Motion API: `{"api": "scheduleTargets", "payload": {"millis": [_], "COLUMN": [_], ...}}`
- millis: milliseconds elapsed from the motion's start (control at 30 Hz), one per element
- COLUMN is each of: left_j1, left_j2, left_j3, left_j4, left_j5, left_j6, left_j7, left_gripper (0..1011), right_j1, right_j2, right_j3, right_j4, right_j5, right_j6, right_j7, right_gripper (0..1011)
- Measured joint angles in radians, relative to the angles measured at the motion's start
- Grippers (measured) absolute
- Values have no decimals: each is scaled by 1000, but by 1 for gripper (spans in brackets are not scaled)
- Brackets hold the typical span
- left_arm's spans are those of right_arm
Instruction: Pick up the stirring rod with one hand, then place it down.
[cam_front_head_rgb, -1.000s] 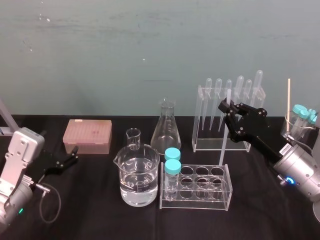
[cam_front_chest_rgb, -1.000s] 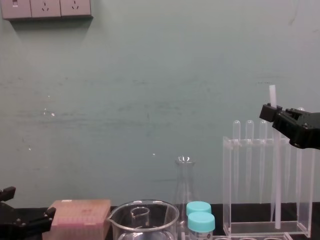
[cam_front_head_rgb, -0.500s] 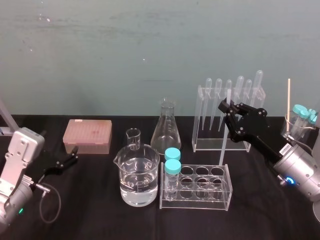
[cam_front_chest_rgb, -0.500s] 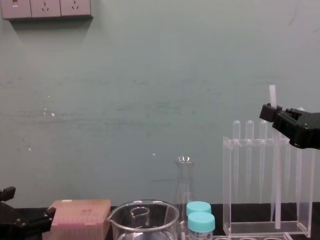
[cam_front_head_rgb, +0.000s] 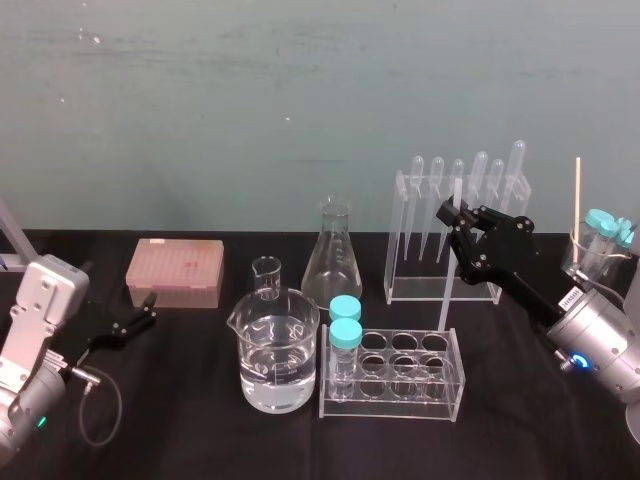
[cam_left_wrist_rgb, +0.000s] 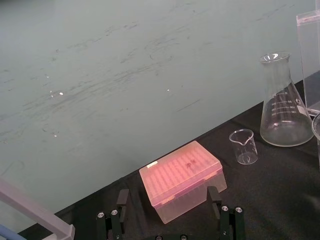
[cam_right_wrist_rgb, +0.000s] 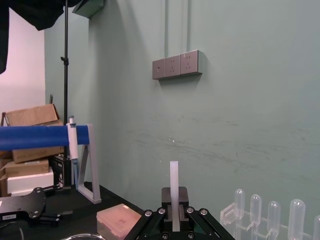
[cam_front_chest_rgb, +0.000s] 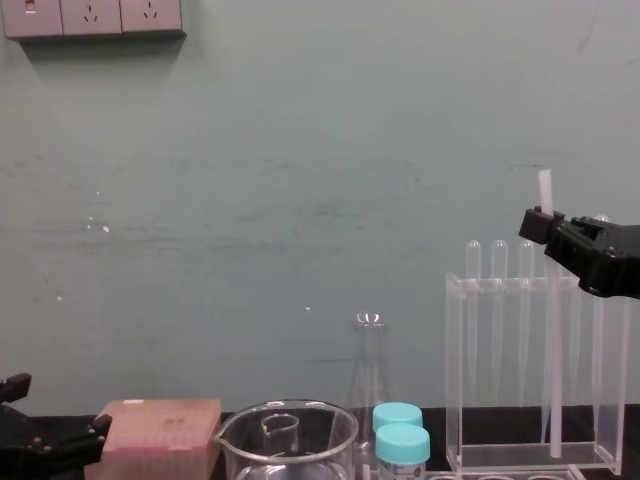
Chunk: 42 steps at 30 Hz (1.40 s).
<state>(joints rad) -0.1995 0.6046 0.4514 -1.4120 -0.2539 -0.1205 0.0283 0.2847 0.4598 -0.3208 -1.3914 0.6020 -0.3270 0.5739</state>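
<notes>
The right claw (cam_front_head_rgb: 452, 214) is clamped on the stirring rod (cam_front_head_rgb: 447, 275) near its top. It holds the rod upright just in front of the pipette stand (cam_front_head_rgb: 396, 240), the rod's tip rising above the stand's rim. The left claw (cam_front_head_rgb: 143, 316) sits low over the tabletop (cam_front_head_rgb: 190, 425), well to the stand's left, with its fingers spread and gripping nothing.
</notes>
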Motion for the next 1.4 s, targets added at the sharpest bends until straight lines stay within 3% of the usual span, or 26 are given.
{"api": "scheduleTargets", "payload": {"millis": [1400], "left_j1": [0], "left_j2": [0], "left_j3": [0], "left_j4": [0], "left_j5": [0], "left_j6": [0], "left_j7": [0], "left_gripper": [1000], "right_j1": [0], "right_j2": [0], "right_j3": [0], "right_j4": [0], "right_j5": [0], "right_j6": [0], "right_j7": [0], "right_gripper": [69]}}
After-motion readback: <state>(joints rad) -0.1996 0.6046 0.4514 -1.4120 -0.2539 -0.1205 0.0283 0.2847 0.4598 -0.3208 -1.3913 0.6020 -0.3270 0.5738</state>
